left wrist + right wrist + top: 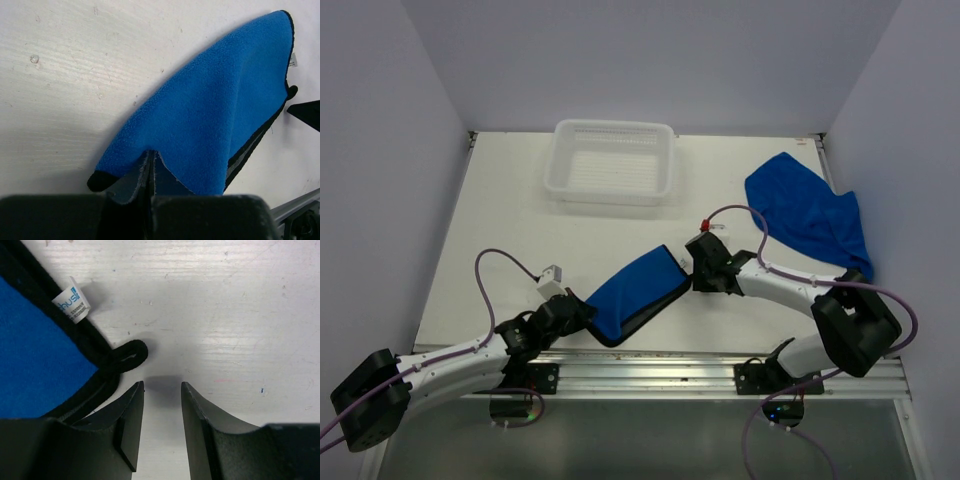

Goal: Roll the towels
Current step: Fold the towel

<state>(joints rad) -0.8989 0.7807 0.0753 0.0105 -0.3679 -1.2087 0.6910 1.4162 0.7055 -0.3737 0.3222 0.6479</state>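
One blue towel point(638, 292) lies folded in a long strip with a black hem on the table in front of the arms. My left gripper point(582, 312) is shut on its near left end; the left wrist view shows the cloth point(215, 110) pinched between the jaws of that gripper point(150, 165). My right gripper point(692, 268) is open and empty just off the strip's far right corner. In the right wrist view that gripper point(162, 386) hangs over bare table, beside the towel's point(35, 350) black hanging loop point(127, 354). The second blue towel point(808, 215) lies crumpled at the back right.
A white plastic basket point(612, 127) stands at the back centre, with nothing in it. A metal rail point(720, 365) runs along the table's near edge. Walls close in the table at left, back and right. A white label point(71, 304) is sewn to the towel's hem.
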